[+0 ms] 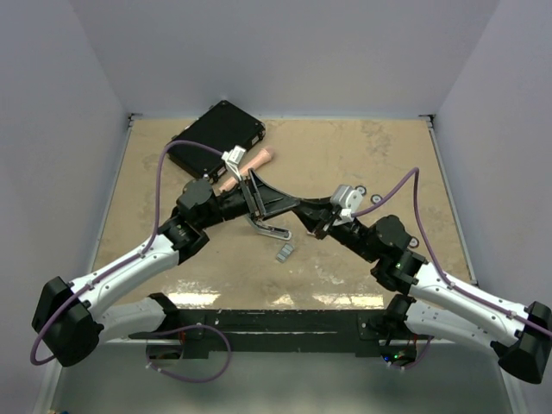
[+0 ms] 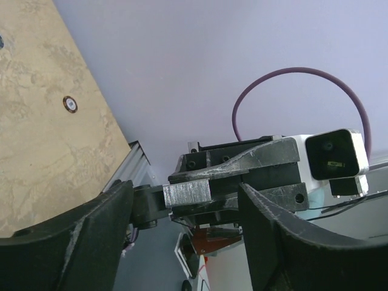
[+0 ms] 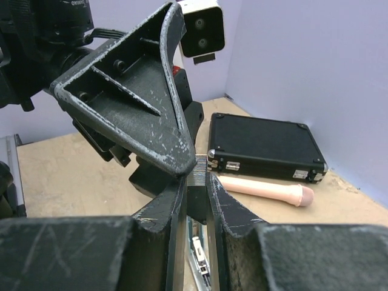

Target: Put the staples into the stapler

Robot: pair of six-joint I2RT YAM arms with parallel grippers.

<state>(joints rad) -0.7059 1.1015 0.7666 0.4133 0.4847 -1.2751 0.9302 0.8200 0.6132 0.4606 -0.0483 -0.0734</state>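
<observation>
While your right gripper (image 3: 195, 188) clamps the staples (image 2: 187, 194) in mid-air, well above the stapler (image 1: 269, 230), your left gripper (image 2: 185, 189) sits there too, fingers spread wide apart.

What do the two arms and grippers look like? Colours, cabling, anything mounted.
The left arm and right arm have white shells, black joints and bases. A purple cable loops along each. The left gripper and right gripper are black, with flat triangular ribbed fingers, edges scuffed pale. Each wrist carries a white-cased camera.
</observation>
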